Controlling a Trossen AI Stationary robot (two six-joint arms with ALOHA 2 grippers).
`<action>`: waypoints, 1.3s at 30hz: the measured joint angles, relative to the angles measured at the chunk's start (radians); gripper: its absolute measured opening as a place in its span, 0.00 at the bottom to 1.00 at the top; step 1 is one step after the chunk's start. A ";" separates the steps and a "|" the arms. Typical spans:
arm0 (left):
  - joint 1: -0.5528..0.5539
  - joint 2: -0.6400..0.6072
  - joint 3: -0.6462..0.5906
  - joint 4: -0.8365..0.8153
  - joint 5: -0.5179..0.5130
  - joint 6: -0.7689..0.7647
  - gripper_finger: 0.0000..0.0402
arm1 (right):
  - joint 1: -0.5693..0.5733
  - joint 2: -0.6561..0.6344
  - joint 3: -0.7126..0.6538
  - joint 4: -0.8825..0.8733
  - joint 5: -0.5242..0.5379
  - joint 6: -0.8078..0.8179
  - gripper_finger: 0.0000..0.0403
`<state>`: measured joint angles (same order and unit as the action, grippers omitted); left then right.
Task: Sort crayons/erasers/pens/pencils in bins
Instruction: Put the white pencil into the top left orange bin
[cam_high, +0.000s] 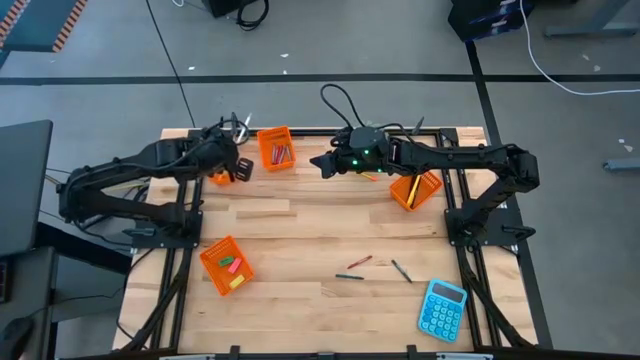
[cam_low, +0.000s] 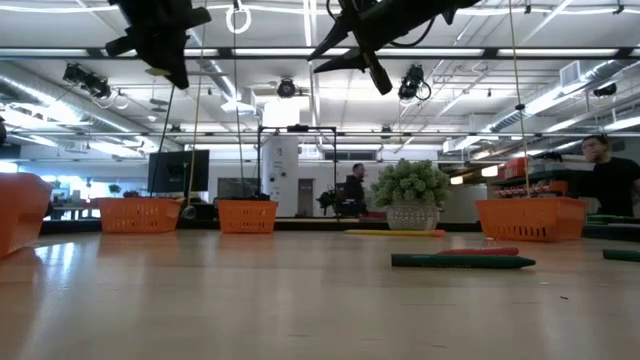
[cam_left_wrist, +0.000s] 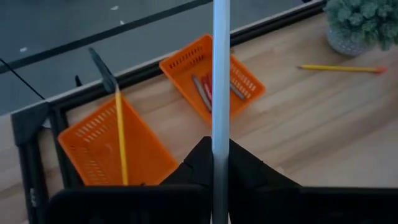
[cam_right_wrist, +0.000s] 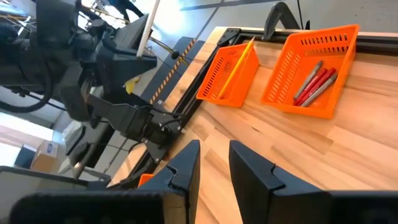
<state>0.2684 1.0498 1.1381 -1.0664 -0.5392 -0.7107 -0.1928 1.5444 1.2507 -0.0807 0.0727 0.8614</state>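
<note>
Four orange bins sit on the desk. The left hand hangs high by the far-left bin — pinching a whitish pencil upright. The right hand, jaws narrowly parted and empty, hovers mid-back. Open wood lies between; three sticks lie near the front — beside a calculator.

No legible text, label, brand name, number or sign is found in any view. The blue calculator at the table's near right corner shows keys and a display, but no figure on them can be read. The orange bins carry no readable marking. Background fixtures in the low view show nothing that can be read.
</note>
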 joint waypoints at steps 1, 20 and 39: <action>0.007 -0.003 0.000 -0.001 0.000 0.013 0.06 | 0.000 0.000 0.000 0.000 0.000 0.001 0.23; 0.129 -0.004 -0.008 0.019 0.003 0.155 0.06 | 0.000 0.000 0.000 0.000 0.000 0.025 0.23; 0.258 -0.018 -0.330 0.336 0.211 0.259 0.11 | 0.000 0.000 0.000 0.000 -0.074 0.052 0.23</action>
<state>0.5259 1.0321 0.8085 -0.7306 -0.3279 -0.4519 -0.1928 1.5448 1.2507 -0.0810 -0.0010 0.9131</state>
